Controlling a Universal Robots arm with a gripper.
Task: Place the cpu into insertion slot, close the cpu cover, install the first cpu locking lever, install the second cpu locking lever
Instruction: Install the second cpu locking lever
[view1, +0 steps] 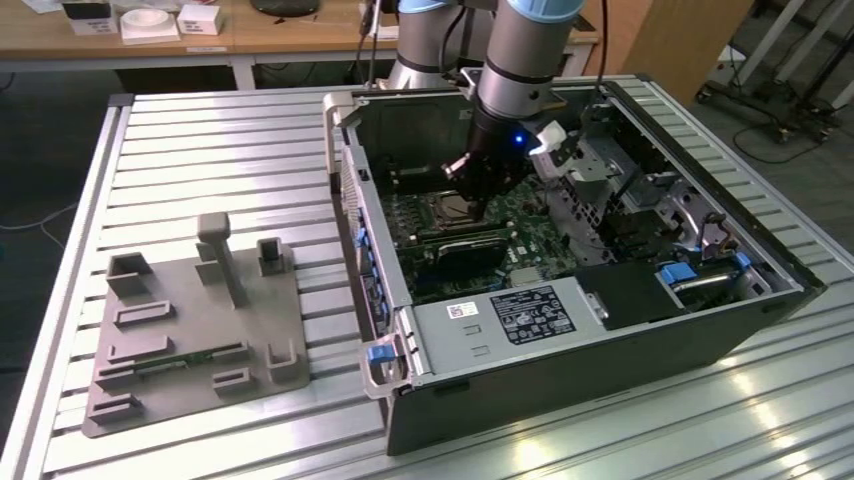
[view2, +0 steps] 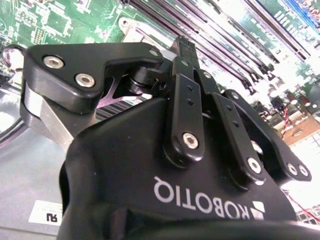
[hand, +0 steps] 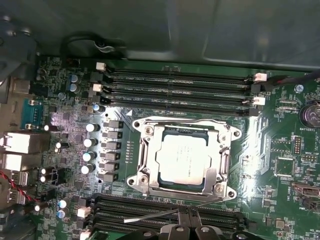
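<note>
The cpu (hand: 183, 157) sits seated in the insertion slot (hand: 150, 150), the cpu cover (hand: 218, 176) folded down around it. Directly above the socket, inside the computer case (view1: 747, 330), the arm points steeply down; gripper (view2: 186, 47) jaws pinched narrow, holding nothing visible.

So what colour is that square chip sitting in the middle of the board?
The chip has a pale silvery top, clearest in the first wrist view.

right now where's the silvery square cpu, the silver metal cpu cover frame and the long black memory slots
silvery square cpu (hand: 183, 159), first wrist view, middle of its metal top
silver metal cpu cover frame (hand: 150, 150), first wrist view, one side bar of the frame
long black memory slots (hand: 175, 89), first wrist view, middle of the bank
</note>
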